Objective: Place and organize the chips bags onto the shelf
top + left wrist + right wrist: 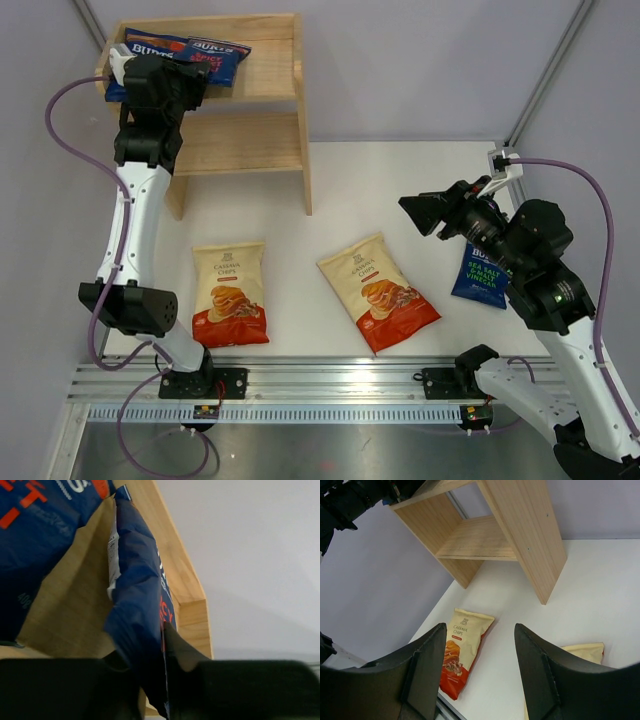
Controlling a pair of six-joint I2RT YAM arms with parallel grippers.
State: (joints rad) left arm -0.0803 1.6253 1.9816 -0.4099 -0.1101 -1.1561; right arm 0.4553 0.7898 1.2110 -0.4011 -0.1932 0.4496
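Observation:
Two dark blue chips bags lie on the top tier of the wooden shelf [270, 150]. My left gripper [195, 85] reaches over that tier and is shut on the near edge of the right-hand blue bag [222, 58]. In the left wrist view this bag [140, 595] sits pinched between the fingers of the left gripper [145, 642], with the other blue bag [35, 525] at upper left. Two cream chips bags [230, 293] [378, 290] lie flat on the table. A blue bag [480, 275] with green lettering lies partly under my right arm. My right gripper [420, 215] hovers open and holds nothing.
The shelf's lower tier [480, 537] holds nothing. In the right wrist view one cream bag [462, 652] shows between the open fingers, and a corner of the other [585, 652] shows at the right. Grey walls enclose the table on the left, back and right.

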